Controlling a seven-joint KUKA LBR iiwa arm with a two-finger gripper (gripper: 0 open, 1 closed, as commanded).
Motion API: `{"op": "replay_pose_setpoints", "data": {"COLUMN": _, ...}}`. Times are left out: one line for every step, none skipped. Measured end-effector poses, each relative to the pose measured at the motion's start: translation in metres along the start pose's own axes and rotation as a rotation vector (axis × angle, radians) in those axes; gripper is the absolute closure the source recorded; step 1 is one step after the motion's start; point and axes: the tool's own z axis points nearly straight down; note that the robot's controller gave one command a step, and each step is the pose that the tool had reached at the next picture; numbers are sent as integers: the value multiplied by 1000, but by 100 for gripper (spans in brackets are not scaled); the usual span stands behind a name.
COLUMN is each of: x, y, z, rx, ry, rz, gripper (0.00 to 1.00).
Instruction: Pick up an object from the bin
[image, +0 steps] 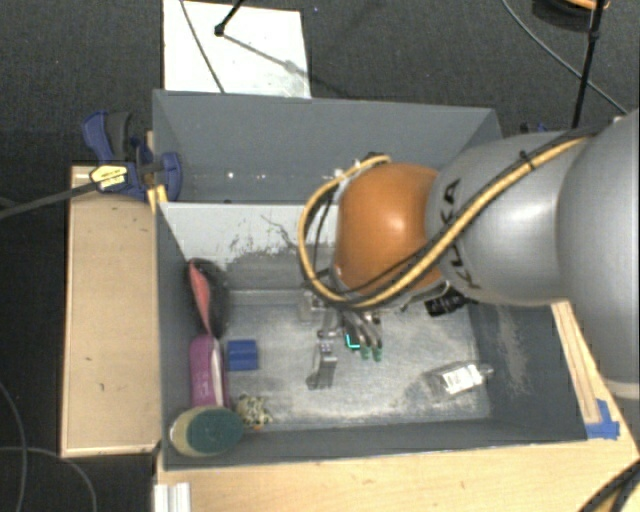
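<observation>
Regarding the gripper (345, 362): hangs low over bare grey floor in the middle of the bin (330, 150), with fingers (322, 368) apparently apart and nothing between them, though partly hidden under the orange wrist cover. No thing to pick directly below. Nearest to it: a small blue block (241, 354) on the left and a clear packet with white label (458, 378) on the right, both apart from the gripper.

Risk of closing here on empty floor and lifting nothing. Risk also of scraping the tips on the metal if lowered more. Going left toward the blue block, danger of pushing it against the pink oblong thing (205, 370) just beside it, with a red-and-black thing (205, 292) leaning at the left wall and a round green-topped thing (207, 430) filling the front corner. Little room there on the wall side. Toward the packet, open floor on its left, but its right end against the bin wall, and flat and thin, so probably easy to lose from the grip. Back wall and front rim well apart from the gripper.
</observation>
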Motion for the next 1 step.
{"op": "replay_pose_setpoints", "data": {"x": 9, "y": 73, "z": 69, "rx": 0, "ry": -5, "rz": 2, "gripper": 0}}
